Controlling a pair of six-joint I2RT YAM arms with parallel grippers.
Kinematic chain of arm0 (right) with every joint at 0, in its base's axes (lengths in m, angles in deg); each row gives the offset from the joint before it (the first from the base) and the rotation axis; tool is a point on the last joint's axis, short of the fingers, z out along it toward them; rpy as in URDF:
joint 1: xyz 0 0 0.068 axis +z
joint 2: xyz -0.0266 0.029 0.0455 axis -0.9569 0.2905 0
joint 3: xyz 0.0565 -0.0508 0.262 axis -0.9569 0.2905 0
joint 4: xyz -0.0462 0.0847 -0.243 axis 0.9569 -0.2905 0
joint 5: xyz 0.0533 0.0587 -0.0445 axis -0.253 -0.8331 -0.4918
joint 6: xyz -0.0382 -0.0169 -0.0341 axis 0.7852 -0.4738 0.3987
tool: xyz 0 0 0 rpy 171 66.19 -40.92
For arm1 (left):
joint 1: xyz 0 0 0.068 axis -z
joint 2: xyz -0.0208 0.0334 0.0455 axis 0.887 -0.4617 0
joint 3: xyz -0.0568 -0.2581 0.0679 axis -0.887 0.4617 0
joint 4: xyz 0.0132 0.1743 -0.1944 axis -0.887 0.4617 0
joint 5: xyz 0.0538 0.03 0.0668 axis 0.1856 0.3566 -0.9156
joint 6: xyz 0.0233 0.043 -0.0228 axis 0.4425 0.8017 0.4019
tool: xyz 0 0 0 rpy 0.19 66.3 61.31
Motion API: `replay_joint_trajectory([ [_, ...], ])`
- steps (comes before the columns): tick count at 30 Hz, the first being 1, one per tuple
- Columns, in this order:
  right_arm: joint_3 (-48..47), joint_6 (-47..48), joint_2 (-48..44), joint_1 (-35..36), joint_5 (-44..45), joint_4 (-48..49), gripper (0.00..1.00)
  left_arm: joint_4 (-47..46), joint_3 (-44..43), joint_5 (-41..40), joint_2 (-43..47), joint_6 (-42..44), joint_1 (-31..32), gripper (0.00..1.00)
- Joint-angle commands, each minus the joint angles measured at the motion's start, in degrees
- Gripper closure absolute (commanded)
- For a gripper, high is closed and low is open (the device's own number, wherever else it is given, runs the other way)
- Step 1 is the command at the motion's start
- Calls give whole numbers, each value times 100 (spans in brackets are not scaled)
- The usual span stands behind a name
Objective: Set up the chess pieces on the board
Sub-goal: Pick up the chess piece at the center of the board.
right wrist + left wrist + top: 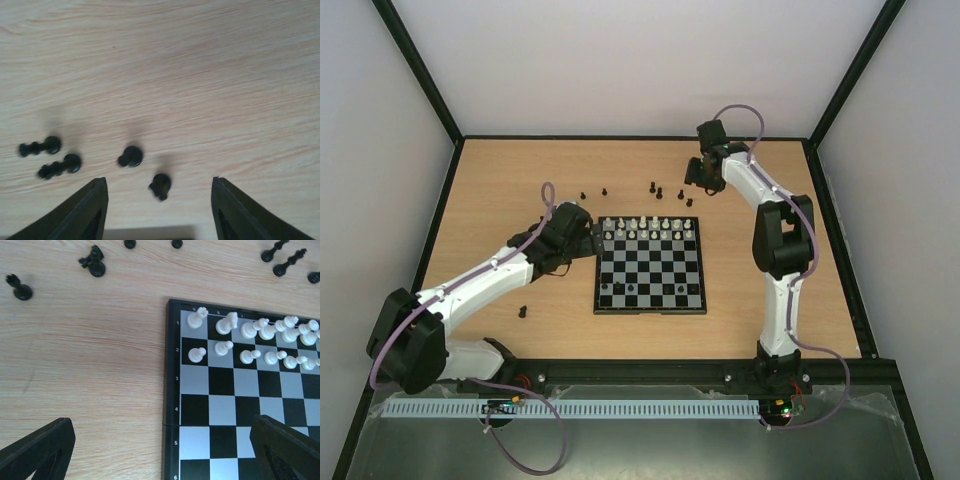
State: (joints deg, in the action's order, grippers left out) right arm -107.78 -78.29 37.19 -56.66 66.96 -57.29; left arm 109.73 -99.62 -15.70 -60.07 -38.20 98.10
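Observation:
The board (650,305) lies mid-table, with white pieces along its two far rows and a few small pieces (617,288) near its left front. Black chess pieces (659,192) stand scattered on the wood beyond the board, and one (523,311) stands left of it. My left gripper (582,240) is open and empty over the board's far-left edge; its wrist view shows the board border (172,390) between the fingers (40,455). My right gripper (697,182) is open above the black pieces; a black knight (161,185) stands between its fingers (75,215).
Other black pieces (131,156) (60,166) stand left of the knight in the right wrist view. White pieces (225,325) fill the board's far rows. More black pieces (93,265) (21,288) stand on the wood beyond the board's left corner. A black frame borders the table.

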Motion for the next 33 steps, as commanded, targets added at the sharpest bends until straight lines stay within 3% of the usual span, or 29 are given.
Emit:
replay_joint_trajectory([
  [1, -418, 104, 399, -17, -189, -679, 46, -356, 222, 447, 46, 216, -1, 1],
  [8, -576, 201, 758, -18, -203, -791, 57, -538, 298, 596, -48, 229, -8, 1],
  [17, -66, 311, 610, -16, -293, -604, 61, -551, 306, 602, -140, 227, -8, 1],
  [33, -372, 359, 955, -16, -344, -617, 68, -427, 309, 449, -70, 198, -3, 0],
])
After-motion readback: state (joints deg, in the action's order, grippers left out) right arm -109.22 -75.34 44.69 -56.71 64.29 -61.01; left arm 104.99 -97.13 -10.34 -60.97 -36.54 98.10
